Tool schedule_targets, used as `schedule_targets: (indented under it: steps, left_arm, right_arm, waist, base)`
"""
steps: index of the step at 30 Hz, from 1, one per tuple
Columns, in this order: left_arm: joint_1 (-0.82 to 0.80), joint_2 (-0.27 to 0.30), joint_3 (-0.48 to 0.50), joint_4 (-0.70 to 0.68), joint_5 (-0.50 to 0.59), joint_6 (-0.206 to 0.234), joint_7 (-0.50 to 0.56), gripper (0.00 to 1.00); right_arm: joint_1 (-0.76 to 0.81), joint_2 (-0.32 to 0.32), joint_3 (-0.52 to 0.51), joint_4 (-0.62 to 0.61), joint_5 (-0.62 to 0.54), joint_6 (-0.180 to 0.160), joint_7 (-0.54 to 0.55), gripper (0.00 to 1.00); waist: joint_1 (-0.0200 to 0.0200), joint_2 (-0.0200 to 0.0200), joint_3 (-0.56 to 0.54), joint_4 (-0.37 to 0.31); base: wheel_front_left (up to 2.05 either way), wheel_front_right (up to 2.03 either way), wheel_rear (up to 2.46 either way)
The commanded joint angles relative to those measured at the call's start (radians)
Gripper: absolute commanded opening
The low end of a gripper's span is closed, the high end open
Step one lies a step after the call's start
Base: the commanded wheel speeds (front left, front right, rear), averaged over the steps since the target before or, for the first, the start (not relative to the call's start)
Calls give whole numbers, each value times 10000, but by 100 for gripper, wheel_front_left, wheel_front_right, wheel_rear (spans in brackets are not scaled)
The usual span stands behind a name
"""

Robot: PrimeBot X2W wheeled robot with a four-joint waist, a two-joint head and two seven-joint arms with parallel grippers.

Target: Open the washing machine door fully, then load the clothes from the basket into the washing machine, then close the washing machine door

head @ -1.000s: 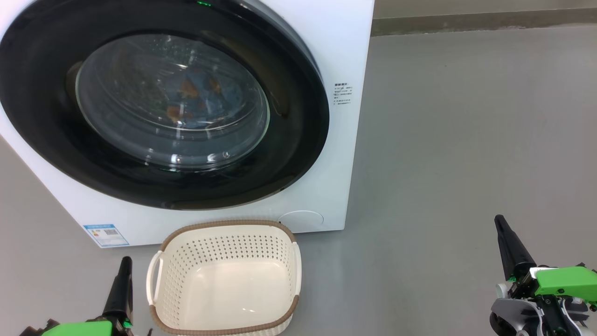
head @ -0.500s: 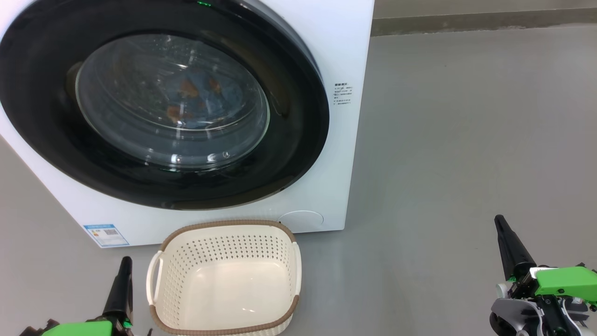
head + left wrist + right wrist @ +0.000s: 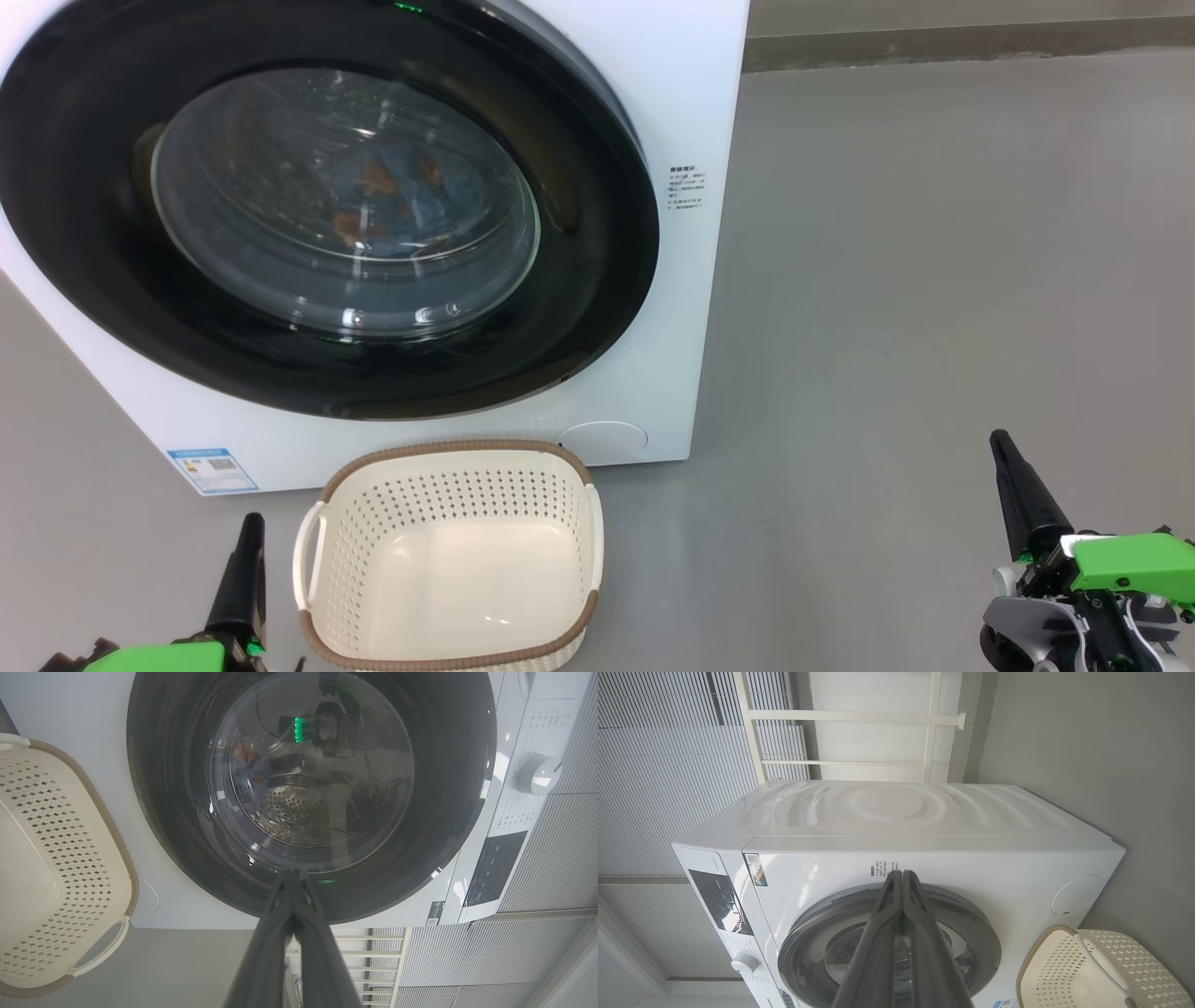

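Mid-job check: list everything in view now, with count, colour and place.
washing machine: one, white, ahead on the floor
washing machine door: one, black rim, clear glass, shut
clothes: count unclear, blue and orange, behind the door glass
basket: one, cream, brown rim, empty, before the machine
label: one, blue, machine's lower front corner
dial: one, white, control panel
left gripper: one, dark, shut, left of basket
right gripper: one, dark, shut, lower right

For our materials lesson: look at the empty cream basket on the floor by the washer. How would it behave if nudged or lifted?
The basket looks empty, thin-walled and perforated, so probably light. On the smooth floor a nudge would likely slide it, not tip it: its base is wide. Moulded plastic probably holds shape.
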Motion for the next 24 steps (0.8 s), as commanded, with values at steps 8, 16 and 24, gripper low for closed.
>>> schedule_targets:
  steps: [8, 16, 24]
  left_arm:
    - [-280, 95, 317, -310, -78, -54, 65, 0]
    - [-280, 95, 316, -310, -78, -54, 65, 0]
    - [-280, 95, 316, -310, -79, -54, 64, 0]
  right_arm:
    - [-155, -79, 176, -295, -1, 4, 60, 0]
    - [-156, -76, 172, -294, -4, 4, 63, 0]
    - [-156, -74, 169, -294, -7, 4, 65, 0]
  waist:
    - [0, 0, 0, 0]
    - [0, 0, 0, 0]
    - [0, 0, 0, 0]
  base:
    - [0, 0, 0]
    - [0, 0, 0]
    - [0, 0, 0]
